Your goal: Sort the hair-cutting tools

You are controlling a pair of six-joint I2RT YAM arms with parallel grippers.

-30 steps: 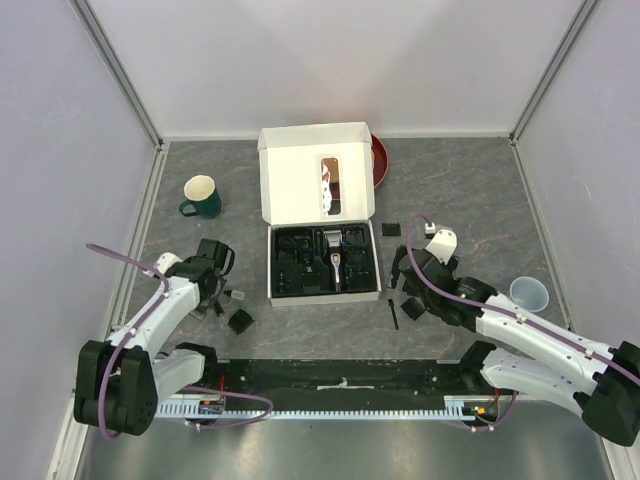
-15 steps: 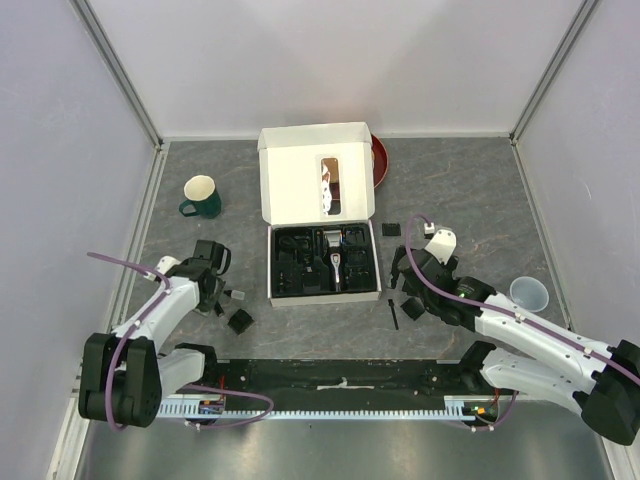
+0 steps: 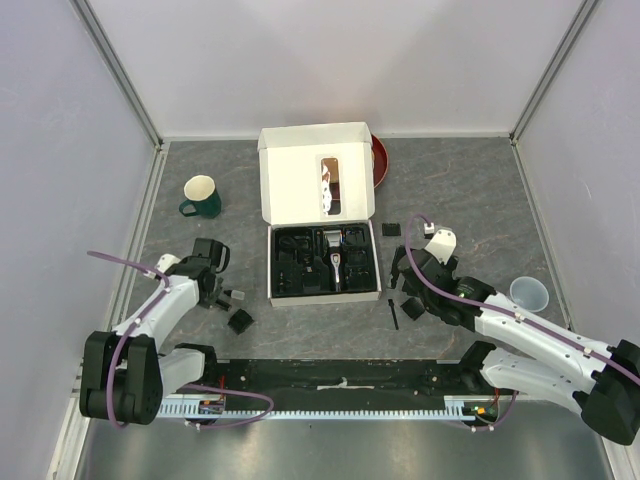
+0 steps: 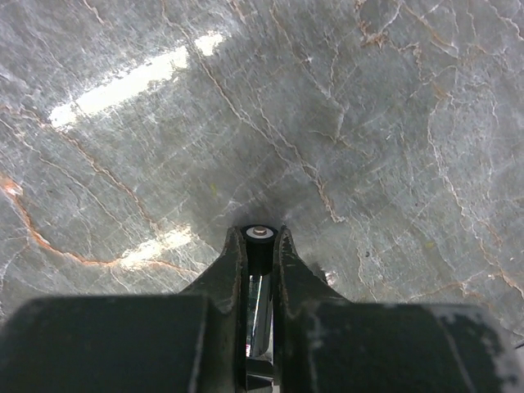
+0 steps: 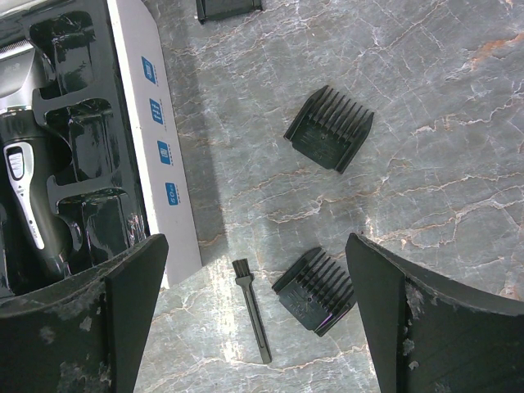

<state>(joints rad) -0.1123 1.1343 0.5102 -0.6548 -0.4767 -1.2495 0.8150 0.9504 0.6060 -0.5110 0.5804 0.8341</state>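
Right tool gaping, empty, over guard and brush lying close: risk pinching both; left tool closed on a small black thing.

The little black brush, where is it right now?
In the right wrist view the brush lies flat on the table between the white box and the nearer comb guard, just right of the box's near corner.

An open white box stands in the middle of the grey worktop, with the black-and-silver clipper lying in its tray. The left gripper is left of the box, near a black comb guard. The right gripper is right of it, close to the thin brush.
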